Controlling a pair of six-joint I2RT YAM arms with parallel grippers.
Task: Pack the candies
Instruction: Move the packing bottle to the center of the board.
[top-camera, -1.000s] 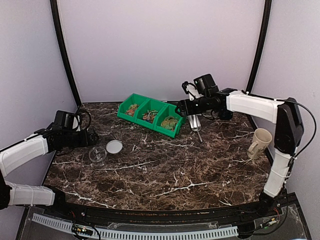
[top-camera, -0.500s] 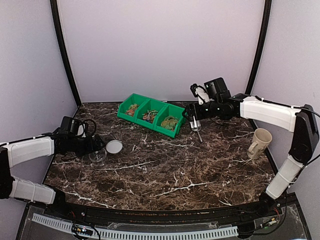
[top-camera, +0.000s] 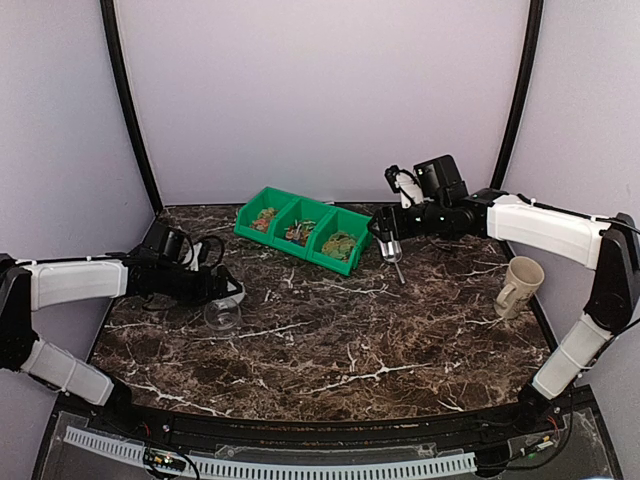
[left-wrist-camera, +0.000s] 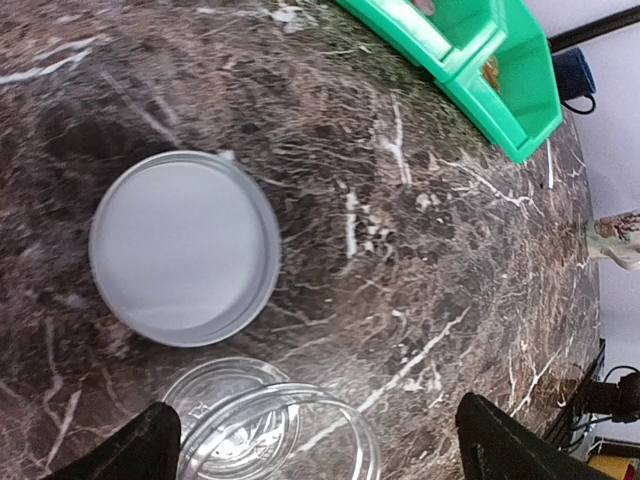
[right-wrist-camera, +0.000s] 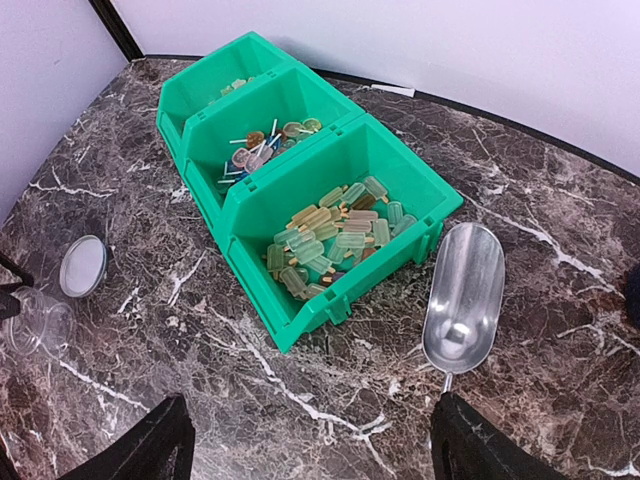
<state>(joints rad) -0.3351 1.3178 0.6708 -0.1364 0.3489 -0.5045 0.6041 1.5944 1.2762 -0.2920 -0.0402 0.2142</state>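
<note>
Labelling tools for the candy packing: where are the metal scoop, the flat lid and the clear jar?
metal scoop (right-wrist-camera: 463, 295): right wrist view, inside its bowl.
flat lid (left-wrist-camera: 185, 248): left wrist view, middle of its face.
clear jar (left-wrist-camera: 272, 438): left wrist view, its see-through wall near the rim.

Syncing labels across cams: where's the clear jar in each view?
Top external: clear jar left of centre, towards the near-left.
Left wrist: clear jar at the bottom edge, between the left fingers, below the whitish lid.
Right wrist: clear jar at the left edge, just below the whitish lid.
Shared landmark: the green bin, visible in all three views.
</note>
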